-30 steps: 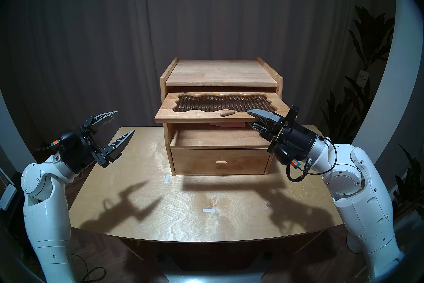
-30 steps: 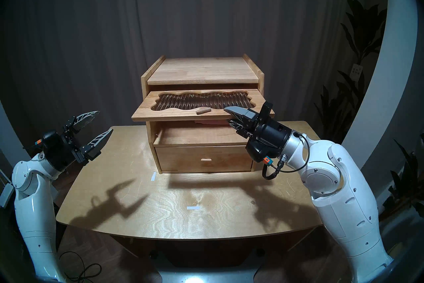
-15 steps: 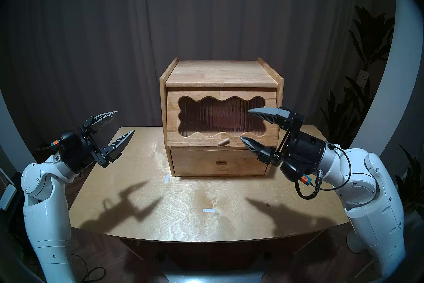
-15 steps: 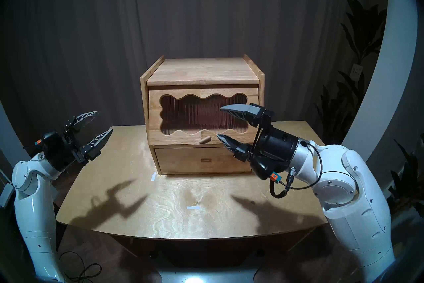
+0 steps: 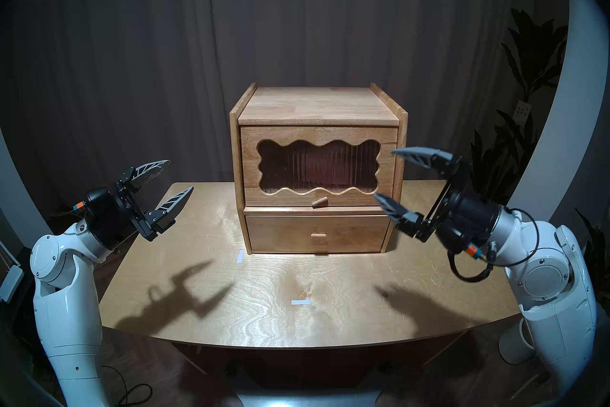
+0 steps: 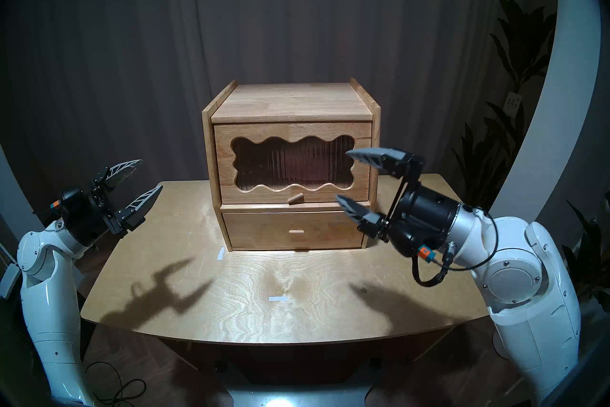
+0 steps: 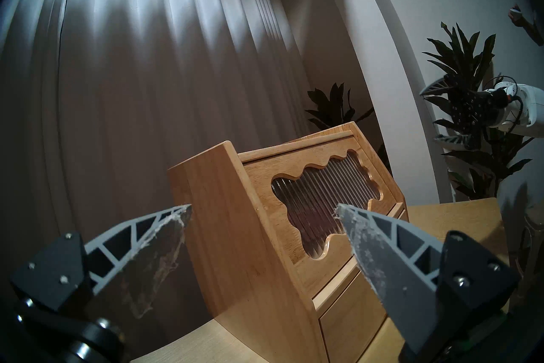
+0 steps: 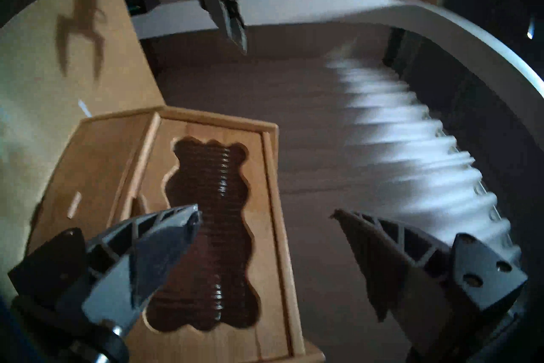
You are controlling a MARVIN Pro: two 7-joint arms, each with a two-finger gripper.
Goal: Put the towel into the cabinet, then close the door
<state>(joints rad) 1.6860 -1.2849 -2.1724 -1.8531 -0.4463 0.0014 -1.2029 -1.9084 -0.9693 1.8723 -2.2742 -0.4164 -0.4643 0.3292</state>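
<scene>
From my console the light-wood cube cabinet (image 5: 318,105) sits at twelve o'clock on the pale plywood table (image 5: 297,290), and its light-wood door with the wavy ribbed-glass window (image 5: 318,195) hangs flat in the frame above the plain wooden drawer front (image 5: 318,233). The small pale pink towel (image 5: 325,170) I can only make out as a reddish-pink smear behind the ribbed glass, so I judge it to be inside the large compartment; its exact lie I cannot tell.

My right gripper (image 5: 384,173) hangs at about three o'clock of the cabinet, fingers spread wide, holding nothing, clear of the wood. My left gripper (image 5: 181,175) hangs at nine o'clock, also spread wide and empty, well apart from the cabinet.

What worries me now:
- The door looks seated, but I cannot see whether anything latches it. If the towel is bunched against the inside, it might push the panel out again.
- The right gripper's lower fingertip lies near the cabinet's right front corner. A careless sweep toward nine o'clock could clip the side rail or catch the small wooden peg handle (image 5: 319,202) and reopen the door.
- The right wrist view is blurred, so I would not trust it for fine clearance.
</scene>
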